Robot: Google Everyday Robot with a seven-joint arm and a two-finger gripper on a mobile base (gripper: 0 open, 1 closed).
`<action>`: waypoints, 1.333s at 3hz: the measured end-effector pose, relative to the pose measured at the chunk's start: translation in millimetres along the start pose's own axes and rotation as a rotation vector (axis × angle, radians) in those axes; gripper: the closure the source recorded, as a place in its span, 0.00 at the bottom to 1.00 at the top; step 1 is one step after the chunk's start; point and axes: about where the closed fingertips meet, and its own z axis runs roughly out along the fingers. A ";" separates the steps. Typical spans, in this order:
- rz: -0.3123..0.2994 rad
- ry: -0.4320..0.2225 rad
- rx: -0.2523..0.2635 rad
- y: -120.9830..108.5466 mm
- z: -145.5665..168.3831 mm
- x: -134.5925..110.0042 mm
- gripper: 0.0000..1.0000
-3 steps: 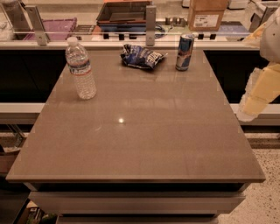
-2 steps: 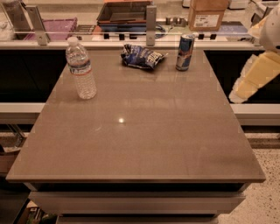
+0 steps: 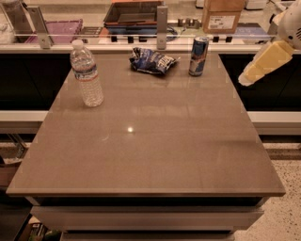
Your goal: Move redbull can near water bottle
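The redbull can (image 3: pixel 199 56), slim and blue-and-silver, stands upright at the far right of the brown table (image 3: pixel 155 150). The water bottle (image 3: pixel 87 74), clear with a white cap, stands upright at the far left of the table, well apart from the can. My gripper (image 3: pixel 262 62), a cream-coloured piece under a white arm, hangs in the air beyond the table's right edge. It is to the right of the can, at about its height, and touches nothing.
A crumpled dark blue snack bag (image 3: pixel 153 61) lies between bottle and can at the far edge. Behind the table runs a counter with a metal post (image 3: pixel 162 21), a cardboard box (image 3: pixel 223 14) and trays.
My gripper has moved left, closer to the table's far right corner and the can. The can, bottle and bag have not moved.
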 end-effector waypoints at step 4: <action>0.192 -0.152 0.117 -15.7 55.5 -16.3 0.00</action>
